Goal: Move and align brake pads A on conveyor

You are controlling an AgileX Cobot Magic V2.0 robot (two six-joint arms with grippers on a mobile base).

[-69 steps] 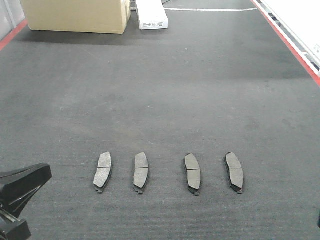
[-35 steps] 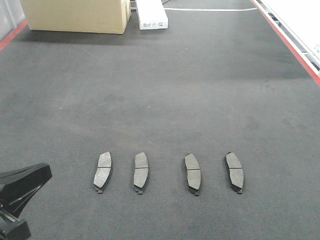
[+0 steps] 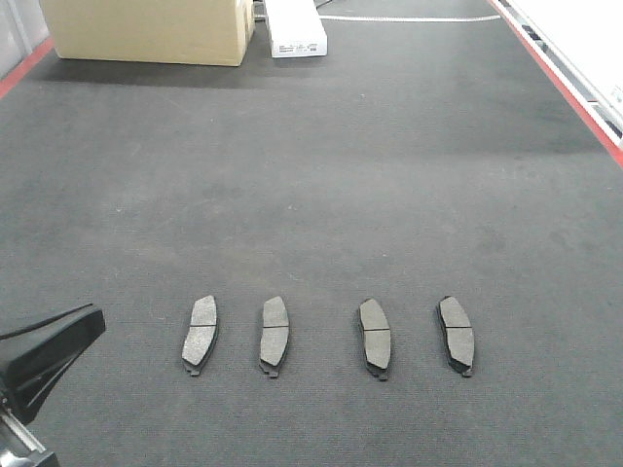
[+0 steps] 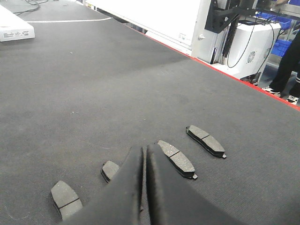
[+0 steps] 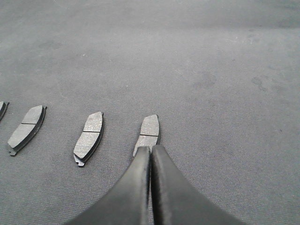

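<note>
While I stand and look across the conveyor [image 3: 321,175], the first thing on the left is the left tool [image 4: 144,151], low by the near edge, with its two black fingers pressed together and nothing between them. Next come the brake pads A, four dark grey pieces lying flat on the rough belt in a row. The first pad [image 3: 200,334] is just beside the left tool but not touching it. The second pad [image 3: 274,335] lies near the first. Then there is a slightly wider gap before the third pad [image 3: 375,335], and the fourth pad [image 3: 456,335] sits furthest right. All four point the same way, away from me, and their ends line up in a neat row. The two on the left bend one way and the two on the right bend the other way. The right tool [image 5: 151,150] hangs short of the fourth pad, pinched closed too, with nothing in it. Far back sit a cardboard box [image 3: 146,29] and a white box [image 3: 295,29]. I think the job looks almost done, maybe finished; at most a small nudge to even the gaps is left.
</note>
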